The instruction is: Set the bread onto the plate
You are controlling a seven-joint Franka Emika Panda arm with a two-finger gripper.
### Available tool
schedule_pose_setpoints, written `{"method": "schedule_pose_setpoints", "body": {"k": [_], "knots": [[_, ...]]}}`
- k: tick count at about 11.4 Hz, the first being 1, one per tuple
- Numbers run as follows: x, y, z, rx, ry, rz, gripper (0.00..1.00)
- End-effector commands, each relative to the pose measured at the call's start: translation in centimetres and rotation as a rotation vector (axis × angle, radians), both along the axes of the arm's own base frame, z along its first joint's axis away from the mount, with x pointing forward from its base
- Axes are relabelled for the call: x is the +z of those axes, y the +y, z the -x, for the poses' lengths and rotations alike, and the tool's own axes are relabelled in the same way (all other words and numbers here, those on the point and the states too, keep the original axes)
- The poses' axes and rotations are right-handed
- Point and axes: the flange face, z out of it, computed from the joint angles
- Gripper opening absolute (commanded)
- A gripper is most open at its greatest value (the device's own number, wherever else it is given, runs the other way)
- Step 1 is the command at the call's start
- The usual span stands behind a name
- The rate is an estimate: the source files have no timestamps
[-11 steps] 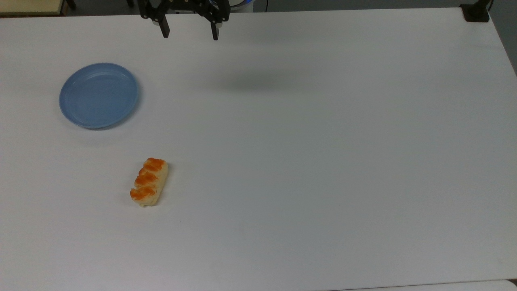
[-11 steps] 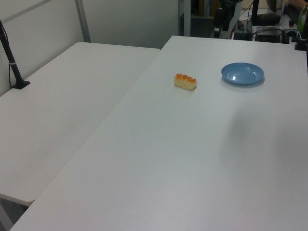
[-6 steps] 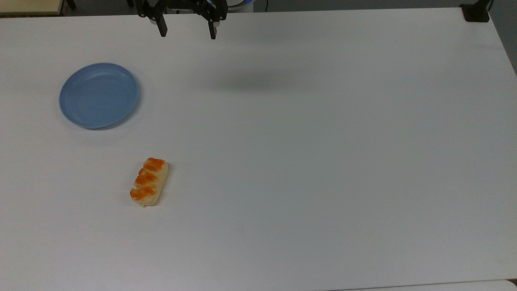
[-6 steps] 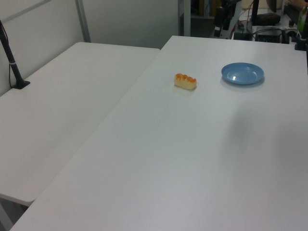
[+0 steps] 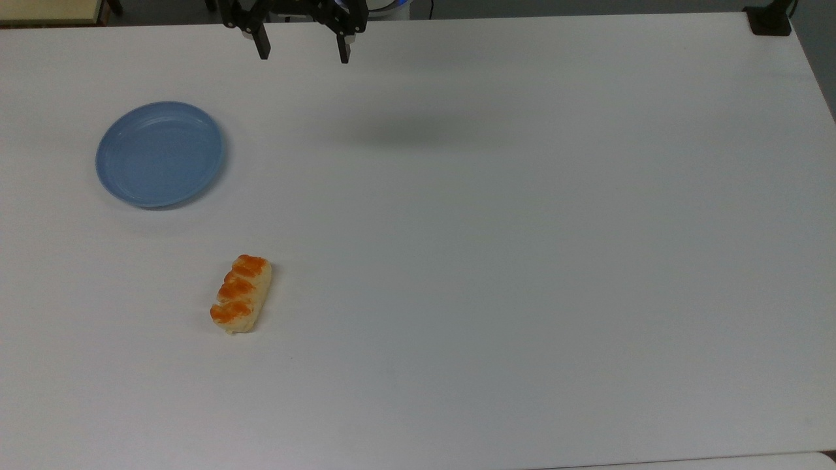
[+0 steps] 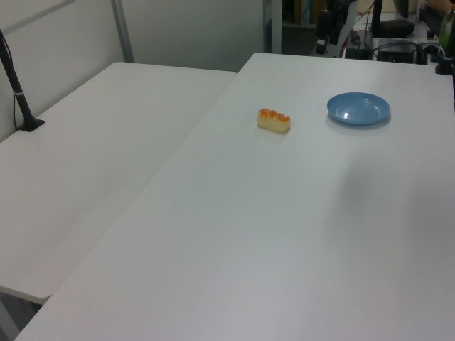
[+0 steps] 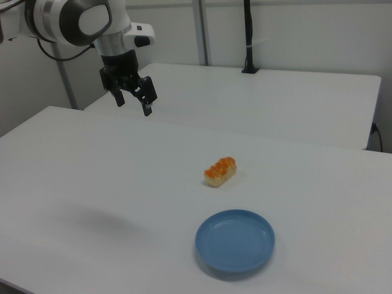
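Note:
The bread [image 5: 241, 294], a pale-yellow loaf with orange-brown glazed bumps, lies on the white table in the top view's lower left; it also shows in the left view [image 6: 274, 119] and right view [image 7: 220, 171]. The light-blue plate [image 5: 160, 154] rests bare above and left of it in the top view, and appears in the left view [image 6: 358, 109] and right view [image 7: 235, 240]. My gripper [image 5: 303, 54] hangs open and holding nothing at the top view's upper edge, high above the table and far from both [image 7: 133, 105].
A second white table [image 6: 92, 163] adjoins on the left view's left, with a black post [image 6: 18, 92] on it. Another black mount [image 5: 769, 19] sits at the top view's upper right corner. Wide bare tabletop [image 5: 522, 261] lies to the top view's right.
The gripper has barely moved since a second ago. The bread and the plate have not moved.

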Motion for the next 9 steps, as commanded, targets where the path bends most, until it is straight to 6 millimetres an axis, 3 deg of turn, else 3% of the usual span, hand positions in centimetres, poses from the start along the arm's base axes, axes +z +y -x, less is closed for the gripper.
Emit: {"method": "schedule_pose_setpoints", "body": {"k": [1,5,7,9], "knots": [[0.9,-2.5,0.7,-0.02,0.002,0.02,1.0],[-0.6,-5.2,-2.2,-0.015,-0.027,0.103,1.0],[-2.6,-8.6,-4.4,-0.067,-0.072,0.115,1.0],[-5.6,-9.9,-7.0,-0.086,-0.147,0.136,1.0]]}}
